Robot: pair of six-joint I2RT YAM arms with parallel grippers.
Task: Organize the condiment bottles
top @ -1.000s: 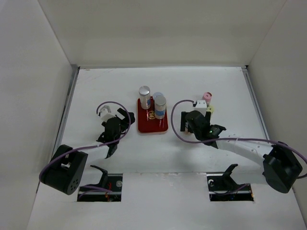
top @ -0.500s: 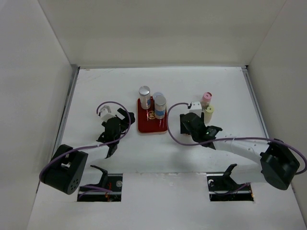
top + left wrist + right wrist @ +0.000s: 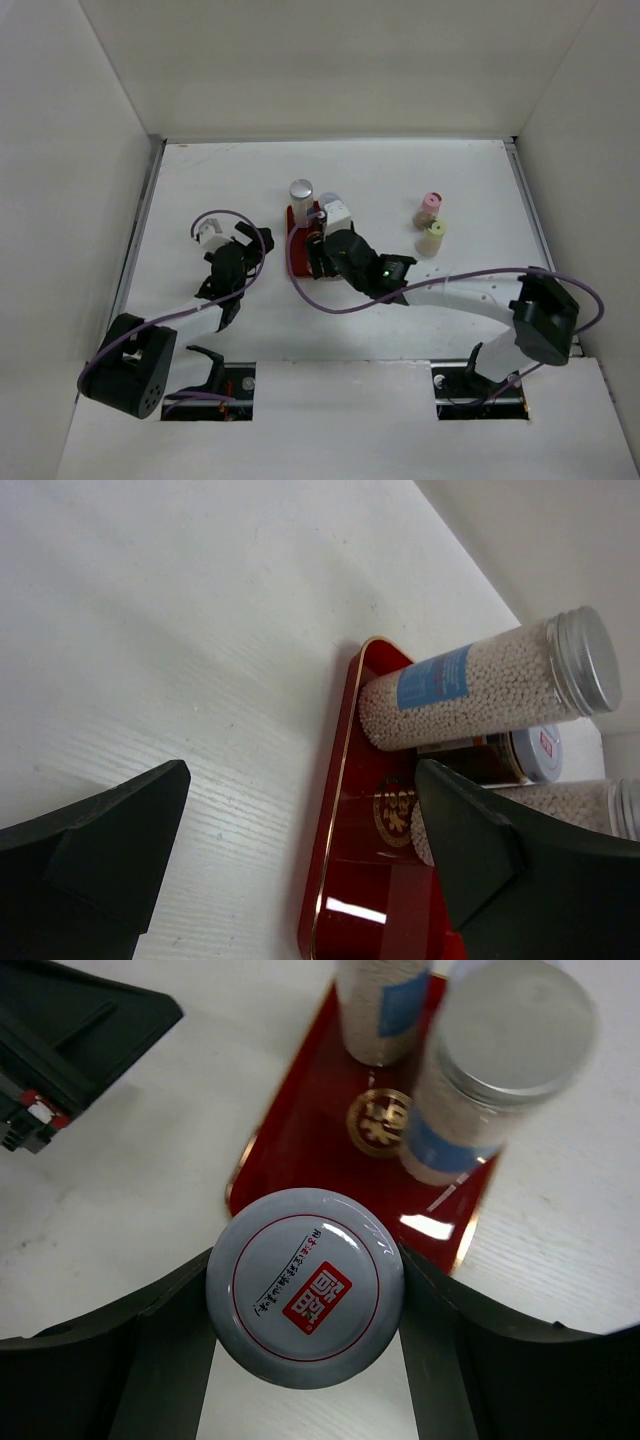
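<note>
Two silver-capped, blue-labelled bottles point(image 3: 385, 1005) point(image 3: 490, 1060) stand on the red tray point(image 3: 310, 1150). My right gripper point(image 3: 305, 1290) is over the tray's near end. Its fingers press both sides of a third bottle with a grey cap and red logo point(image 3: 305, 1285); the bottle's base is hidden. In the top view my right wrist point(image 3: 335, 245) covers that bottle. The pink-capped bottle point(image 3: 431, 205) and the pale-yellow-capped bottle point(image 3: 433, 237) stand together to the right, off the tray. My left gripper point(image 3: 300, 780) is open and empty just left of the tray point(image 3: 370, 880).
White walls enclose the table on three sides. Two cut-outs sit at the near edge by the arm bases point(image 3: 210, 385) point(image 3: 480, 390). My left gripper's fingers point(image 3: 60, 1050) lie close to the tray's left side.
My right arm has swung left, from beside the pink and yellow bottles to over the red tray, and now has the grey-capped bottle between its fingers. My left gripper has shifted slightly.
</note>
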